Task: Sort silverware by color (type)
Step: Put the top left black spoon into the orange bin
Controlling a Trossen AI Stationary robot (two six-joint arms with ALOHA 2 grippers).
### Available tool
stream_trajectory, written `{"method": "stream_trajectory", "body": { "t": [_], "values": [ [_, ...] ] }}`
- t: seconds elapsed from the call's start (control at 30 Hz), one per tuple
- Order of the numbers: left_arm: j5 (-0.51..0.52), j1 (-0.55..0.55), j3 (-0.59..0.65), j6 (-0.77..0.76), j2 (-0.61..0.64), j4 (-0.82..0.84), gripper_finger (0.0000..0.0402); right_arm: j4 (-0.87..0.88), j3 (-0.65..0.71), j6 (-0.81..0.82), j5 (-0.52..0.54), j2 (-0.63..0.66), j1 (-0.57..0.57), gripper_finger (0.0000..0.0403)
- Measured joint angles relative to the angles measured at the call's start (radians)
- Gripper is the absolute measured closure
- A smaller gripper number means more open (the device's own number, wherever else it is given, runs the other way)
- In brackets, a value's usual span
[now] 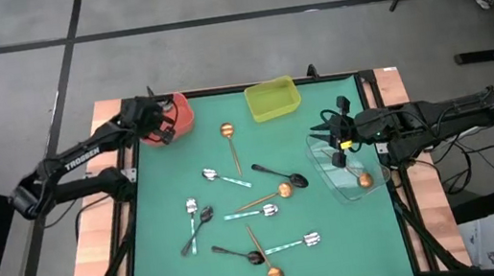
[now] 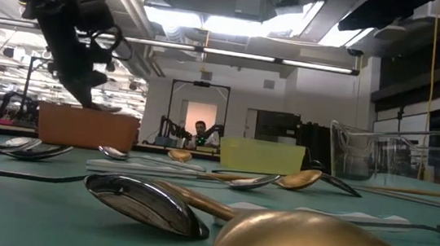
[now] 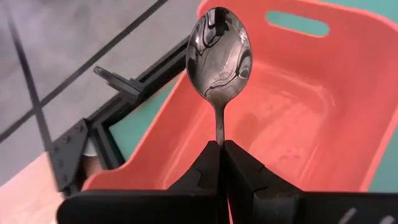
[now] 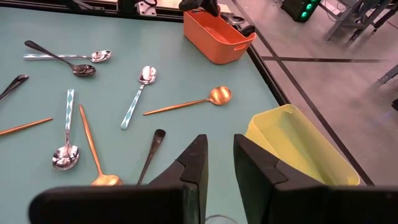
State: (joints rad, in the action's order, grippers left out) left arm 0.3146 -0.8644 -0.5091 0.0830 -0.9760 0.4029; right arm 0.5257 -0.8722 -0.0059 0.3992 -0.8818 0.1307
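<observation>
My left gripper (image 3: 221, 144) is shut on a dark shiny spoon (image 3: 219, 53) and hovers over the red bin (image 1: 182, 113) at the table's far left corner. The spoon's bowl sticks out past the fingertips above the bin's inside (image 3: 292, 118). My right gripper (image 4: 217, 152) hangs over the clear bin (image 1: 354, 173) at the right edge, slightly open with nothing between its fingers. A copper spoon (image 1: 364, 180) lies in that bin. Several black, silver and copper spoons (image 1: 253, 213) lie flat on the green mat. My left gripper pinches the spoon's thin handle (image 3: 219, 127) between its two fingers, a little behind the bowl. The fingers lie along the handle and slant downward toward the bin. The spoon is lifted clear, with its bowl (image 3: 219, 53) pointing ahead over the bin's floor.
A yellow-green bin (image 1: 272, 99) stands at the far edge, between the red and clear bins. A copper spoon (image 1: 227, 131) lies alone to the left of it and a little nearer. The other spoons are scattered over the mat's middle and near part (image 1: 264, 261).
</observation>
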Motion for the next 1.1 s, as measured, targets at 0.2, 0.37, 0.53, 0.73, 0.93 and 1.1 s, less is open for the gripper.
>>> {"method": "stream_trajectory", "body": {
  "t": [0.2,0.37,0.53,0.73,0.93,1.1],
  "values": [
    [-0.024,-0.017,0.042,0.008,0.000,-0.113,0.0398,0.000,0.000,0.000,0.000,0.000,0.000,0.0336],
    [-0.030,-0.026,0.050,0.023,-0.007,-0.139,0.0398,0.000,0.000,0.000,0.000,0.000,0.000,0.0336],
    [-0.046,-0.042,0.050,0.036,-0.055,-0.159,0.0398,0.000,0.000,0.000,0.000,0.000,0.000,0.0336],
    [-0.053,-0.067,0.050,0.083,-0.124,-0.186,0.0398,0.001,0.000,0.000,0.000,0.000,0.000,0.0336],
    [-0.109,-0.093,0.050,0.111,-0.176,-0.189,0.0398,0.001,0.000,0.000,0.000,0.000,0.000,0.0336],
    [-0.133,-0.108,0.050,0.137,-0.190,-0.193,0.0398,0.001,0.000,0.000,0.000,0.000,0.000,0.0336]
  ]
}}
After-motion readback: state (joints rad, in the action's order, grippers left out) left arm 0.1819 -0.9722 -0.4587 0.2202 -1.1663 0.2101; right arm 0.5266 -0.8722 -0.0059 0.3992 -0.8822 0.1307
